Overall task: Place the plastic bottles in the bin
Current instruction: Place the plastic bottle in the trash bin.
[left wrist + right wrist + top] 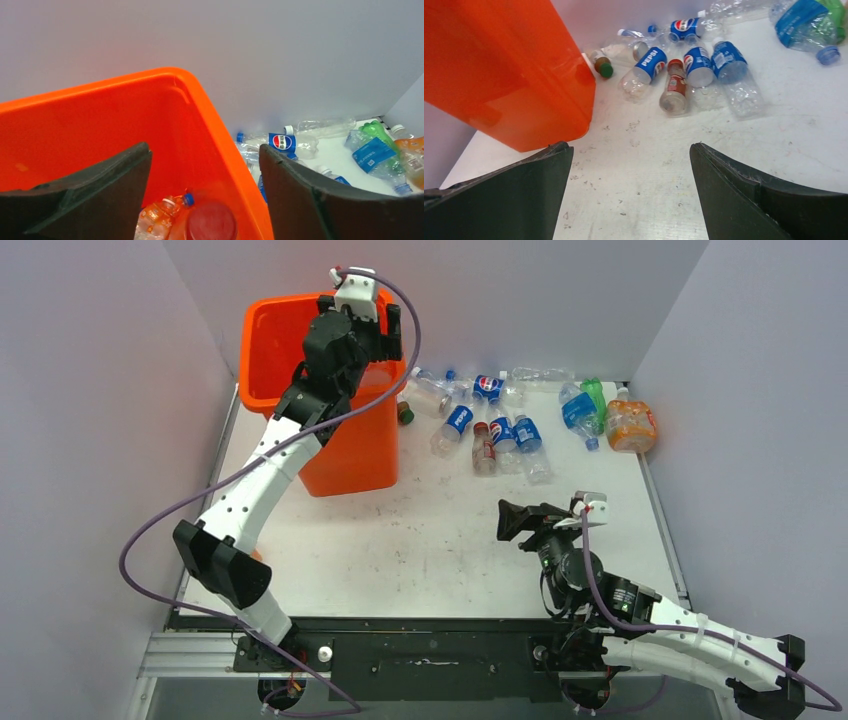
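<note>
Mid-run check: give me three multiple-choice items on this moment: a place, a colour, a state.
1. Where is the left end effector? A) low at the near edge B) above the bin C) at the far right corner
2. What colour is the farthest-right bottle? A) black B) purple C) orange
3. What state is the right end effector in? A) open, empty B) shut on a bottle C) shut on the bin rim
Answers: 1 B, its wrist view looks down into the bin; 2 C, plain from above; 3 A, fingers apart, only table between.
</note>
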Action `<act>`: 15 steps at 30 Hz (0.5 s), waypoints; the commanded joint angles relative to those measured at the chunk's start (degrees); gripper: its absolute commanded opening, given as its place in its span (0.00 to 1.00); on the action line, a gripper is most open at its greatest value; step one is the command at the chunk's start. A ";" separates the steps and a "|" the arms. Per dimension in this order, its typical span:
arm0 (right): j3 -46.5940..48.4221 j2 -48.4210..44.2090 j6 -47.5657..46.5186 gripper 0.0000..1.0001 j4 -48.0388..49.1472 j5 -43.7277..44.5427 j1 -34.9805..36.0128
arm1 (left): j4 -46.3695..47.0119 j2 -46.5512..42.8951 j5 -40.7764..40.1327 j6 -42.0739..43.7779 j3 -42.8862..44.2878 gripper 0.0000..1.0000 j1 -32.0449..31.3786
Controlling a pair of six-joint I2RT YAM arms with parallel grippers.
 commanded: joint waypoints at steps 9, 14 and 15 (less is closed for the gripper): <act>4.34 1.79 8.57 0.90 -9.18 11.69 0.37 | 6.45 -16.62 -11.17 6.86 -0.82 0.96 -11.12; 5.60 3.98 4.95 0.90 -8.07 7.12 0.17 | 7.22 -30.85 -16.40 17.06 -17.57 0.96 -25.24; 6.10 5.09 4.89 0.90 -8.36 6.16 0.13 | 7.60 -33.82 -18.35 18.59 -22.13 0.96 -27.31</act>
